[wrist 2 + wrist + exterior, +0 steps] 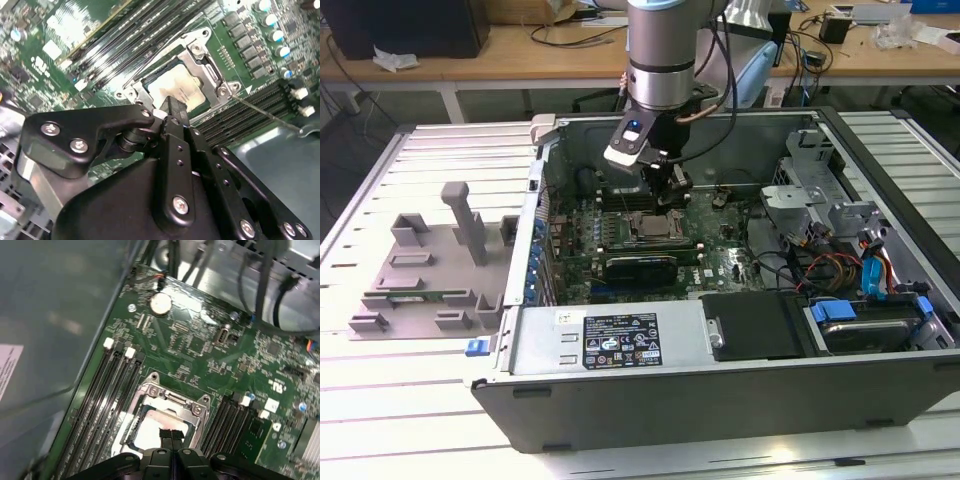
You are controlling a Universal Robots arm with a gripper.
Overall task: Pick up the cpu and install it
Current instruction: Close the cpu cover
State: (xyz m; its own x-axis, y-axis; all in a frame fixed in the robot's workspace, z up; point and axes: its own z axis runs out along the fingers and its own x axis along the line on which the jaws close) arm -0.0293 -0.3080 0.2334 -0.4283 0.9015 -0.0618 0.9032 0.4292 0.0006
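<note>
Black, screw-studded gripper (172, 106) linkage sits closest in the second wrist view, its two narrow fingers pressed together with nothing between them. Their shared tip hangs straight over the cpu (176, 89), a small flat square chip with a shiny silver-grey top and a thin pale rim. I cannot tell whether the tip touches it. The chip lies flat inside the dark square socket frame (207, 75) on the green motherboard (45, 27), its sides parallel to the frame. Long black memory slots (100, 395) flank it on both sides. In the exterior view all this falls near mid-frame, inside the open grey computer case (740, 400). By its level lie, the chip looks seated.
</note>
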